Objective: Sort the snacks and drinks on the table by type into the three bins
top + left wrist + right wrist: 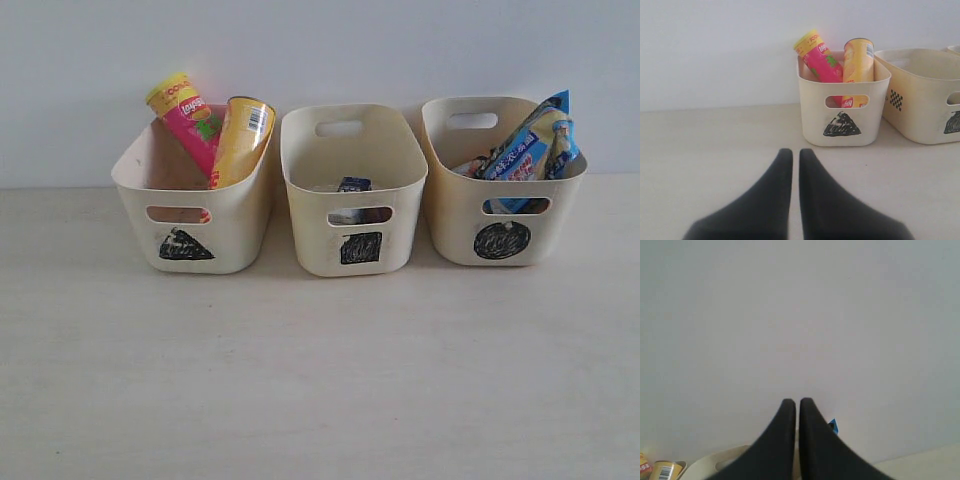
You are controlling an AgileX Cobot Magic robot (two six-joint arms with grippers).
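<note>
triangle bin (pixel 240 222): cream, black scribbled triangle
square bin (pixel 308 232): cream, black scribbled square; black-and-white checkered patch (pixel 896 99) on its side
circle bin (pixel 450 225): cream, black scribbled circle
lidded chip canister (pixel 188 122): pink, yellow lid
second chip canister (pixel 243 140): yellow-orange
drink carton (pixel 354 184): blue and white
foil packets (pixel 525 150): blue and white
table (pixel 320 380): pale beige, faint grain
</note>
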